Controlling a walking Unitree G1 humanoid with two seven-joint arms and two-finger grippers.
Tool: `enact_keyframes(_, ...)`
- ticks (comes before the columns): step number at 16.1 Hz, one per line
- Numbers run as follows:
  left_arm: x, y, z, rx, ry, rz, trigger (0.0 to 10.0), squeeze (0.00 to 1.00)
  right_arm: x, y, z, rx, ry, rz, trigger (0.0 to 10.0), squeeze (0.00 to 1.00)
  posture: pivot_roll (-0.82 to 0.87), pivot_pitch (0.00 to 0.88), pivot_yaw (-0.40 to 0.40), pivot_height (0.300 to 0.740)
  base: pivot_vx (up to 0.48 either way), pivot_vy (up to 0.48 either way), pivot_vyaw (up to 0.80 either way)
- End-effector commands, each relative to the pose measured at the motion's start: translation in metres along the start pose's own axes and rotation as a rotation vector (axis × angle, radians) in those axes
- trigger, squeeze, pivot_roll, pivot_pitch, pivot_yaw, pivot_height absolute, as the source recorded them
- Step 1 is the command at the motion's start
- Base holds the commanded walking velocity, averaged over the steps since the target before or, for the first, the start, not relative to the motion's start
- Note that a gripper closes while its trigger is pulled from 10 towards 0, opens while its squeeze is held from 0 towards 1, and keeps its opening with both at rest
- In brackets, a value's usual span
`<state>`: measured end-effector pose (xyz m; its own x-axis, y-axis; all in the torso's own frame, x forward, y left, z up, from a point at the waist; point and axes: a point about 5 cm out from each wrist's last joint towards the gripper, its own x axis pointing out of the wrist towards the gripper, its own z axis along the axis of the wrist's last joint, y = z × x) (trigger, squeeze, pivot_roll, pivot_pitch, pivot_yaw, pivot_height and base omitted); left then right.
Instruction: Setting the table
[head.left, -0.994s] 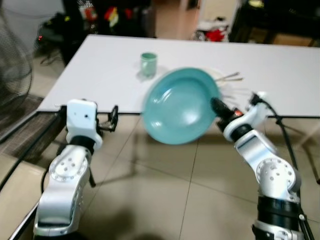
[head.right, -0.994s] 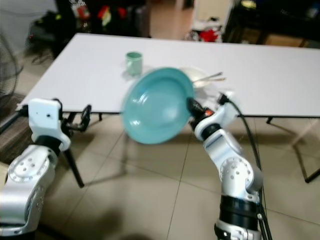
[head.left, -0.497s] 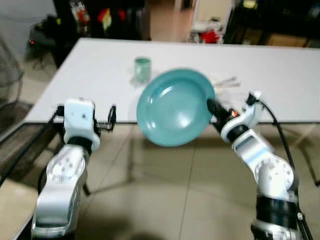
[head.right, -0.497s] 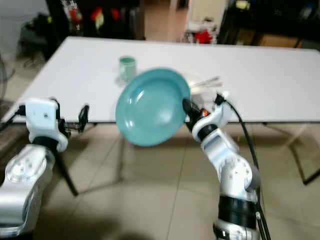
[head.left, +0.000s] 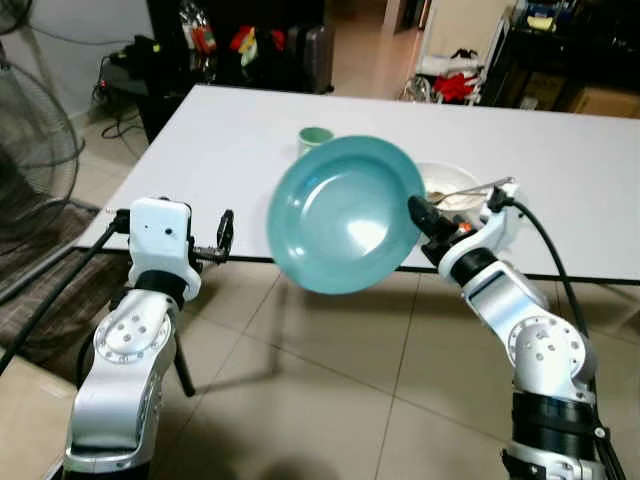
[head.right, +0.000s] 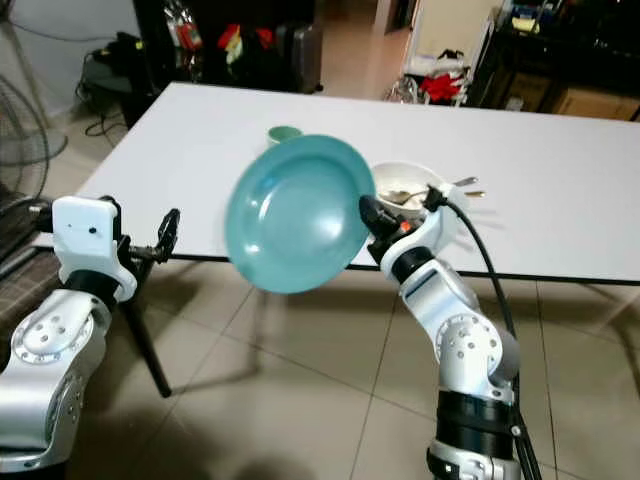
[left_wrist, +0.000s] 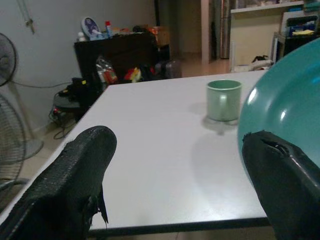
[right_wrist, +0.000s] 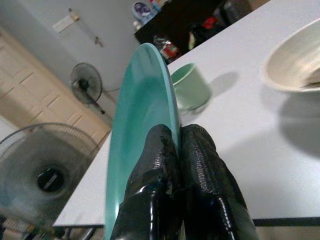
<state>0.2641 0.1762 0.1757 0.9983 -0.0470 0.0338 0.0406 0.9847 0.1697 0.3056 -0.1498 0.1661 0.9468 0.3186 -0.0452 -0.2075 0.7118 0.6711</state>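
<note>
left gripper (head.left: 226, 236) is held open, empty, at the bench (head.left: 230, 150) edge | plate (head.left: 342, 214) is clamped by its rim in the right gripper (head.left: 416, 210), tilted on edge before the bench; judged stiff, smooth, breakable | cup (head.left: 315, 140), bowl (head.left: 455, 190) beyond

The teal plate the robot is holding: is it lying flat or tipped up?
Tipped up, nearly on edge. The right gripper pinches the teal plate by its rim, its face turned toward the head camera.

left hand (head.left: 226, 236): raised forward, fingers spread | right hand (head.left: 416, 210): raised, fingers apparently pinched together, arm bent
</note>
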Motion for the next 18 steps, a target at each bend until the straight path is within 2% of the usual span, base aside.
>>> enact_keyframes(1, 0.001, -0.007, 0.002, -0.004, -0.006, -0.034, 10.0, 0.0, -0.003, -0.002, 0.01, -0.022, -0.035, 0.003, 10.0, 0.0, -0.02, 0.0, -0.037, 0.74, 0.33, 0.0, 0.0)
enact_keyframes(4, 0.001, -0.007, 0.002, -0.001, -0.006, -0.035, 10.0, 0.0, -0.005, 0.004, 0.007, -0.065, -0.018, 0.04, 10.0, 0.0, -0.03, 0.0, -0.035, 0.74, 0.329, 0.0, 0.0)
enact_keyframes(18, -0.001, -0.008, 0.002, 0.009, 0.001, -0.055, 10.0, 0.0, -0.009, 0.002, -0.001, -0.035, 0.019, 0.05, 10.0, 0.0, -0.02, 0.0, -0.022, 0.74, 0.33, 0.0, 0.0)
